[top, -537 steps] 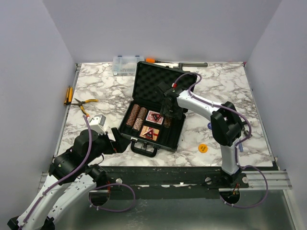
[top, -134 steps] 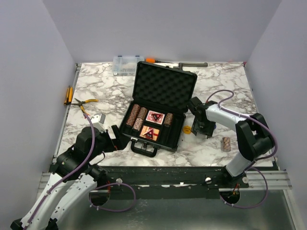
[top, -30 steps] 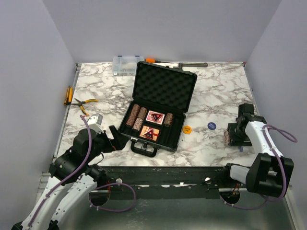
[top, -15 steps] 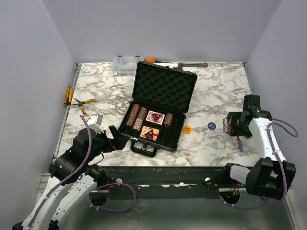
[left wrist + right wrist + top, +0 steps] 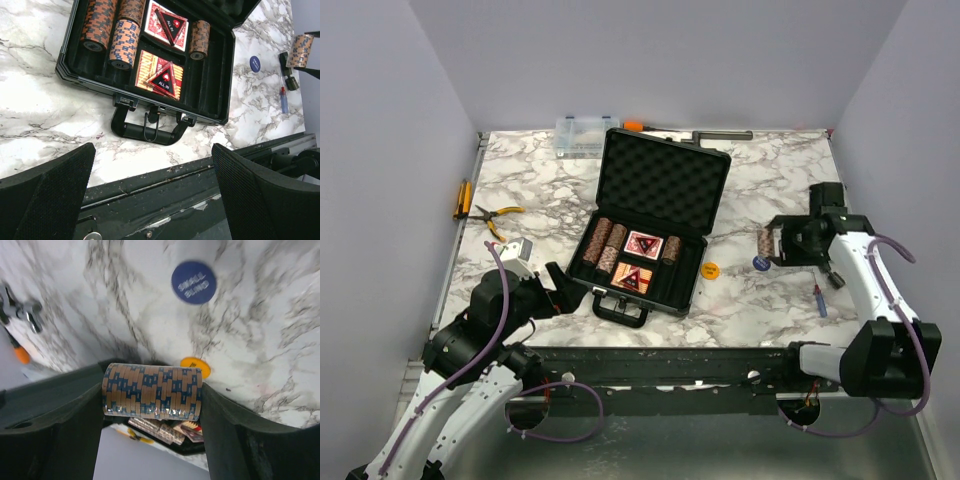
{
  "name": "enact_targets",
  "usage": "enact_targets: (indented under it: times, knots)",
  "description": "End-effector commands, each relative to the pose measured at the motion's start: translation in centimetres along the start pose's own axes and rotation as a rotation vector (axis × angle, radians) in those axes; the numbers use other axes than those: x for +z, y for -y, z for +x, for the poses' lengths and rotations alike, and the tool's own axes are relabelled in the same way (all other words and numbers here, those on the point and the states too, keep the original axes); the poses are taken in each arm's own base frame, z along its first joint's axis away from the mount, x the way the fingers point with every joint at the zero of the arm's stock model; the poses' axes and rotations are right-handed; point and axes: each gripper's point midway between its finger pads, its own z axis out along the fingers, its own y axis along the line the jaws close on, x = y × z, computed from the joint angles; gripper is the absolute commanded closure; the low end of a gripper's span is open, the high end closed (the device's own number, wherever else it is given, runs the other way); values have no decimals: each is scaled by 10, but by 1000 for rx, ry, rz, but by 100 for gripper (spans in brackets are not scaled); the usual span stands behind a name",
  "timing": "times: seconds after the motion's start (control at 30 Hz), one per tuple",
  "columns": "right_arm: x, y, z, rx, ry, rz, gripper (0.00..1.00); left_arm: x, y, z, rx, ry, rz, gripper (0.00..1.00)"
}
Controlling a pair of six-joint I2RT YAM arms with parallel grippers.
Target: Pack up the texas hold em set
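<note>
The black case (image 5: 686, 283) lies open at the table's middle, its foam lid (image 5: 665, 185) upright. Brown chip stacks (image 5: 603, 245) fill its left slots, and two red decks (image 5: 638, 262) carry triangular tokens. My right gripper (image 5: 767, 243) is shut on a brown-and-blue chip stack (image 5: 152, 391), held sideways above the marble right of the case. Below it lie a blue round token (image 5: 193, 281) and a yellow round token (image 5: 195, 366). My left gripper (image 5: 152, 200) hangs open over the table's front edge, near the case handle (image 5: 150, 131), holding nothing.
A clear organiser box (image 5: 582, 135) and an orange-handled tool (image 5: 660, 128) sit at the back. Yellow-handled pliers (image 5: 500, 215) lie at the left, with a yellow tool (image 5: 461, 198) on the left edge. A small red-and-blue screwdriver (image 5: 818, 299) lies at the front right.
My right gripper has risen from the table's right side with the chip stack and carried it left, toward the case. The left arm has not moved.
</note>
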Motion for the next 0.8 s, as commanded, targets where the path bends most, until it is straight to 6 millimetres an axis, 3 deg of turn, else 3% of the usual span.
enact_targets:
  times: [0.0,0.17,0.3,0.43,0.63,0.77]
  knots:
    - [-16,-46,51,-26,-71,-88,99,0,1,0,5,5,12,2]
    - [-21,-49,91,-70,-38,-66,99,0,1,0,5,8,13,2]
    - [-20,-37,131,-76,-70,-39,99,0,0,0,4,9,13,1]
    - [-19,-29,157,-94,-70,-25,99,0,1,0,5,10,15,1]
    - [-8,-19,180,-69,-102,14,99,0,1,0,5,10,17,2]
    - [7,-18,183,-39,-105,22,99,0,1,0,6,7,19,1]
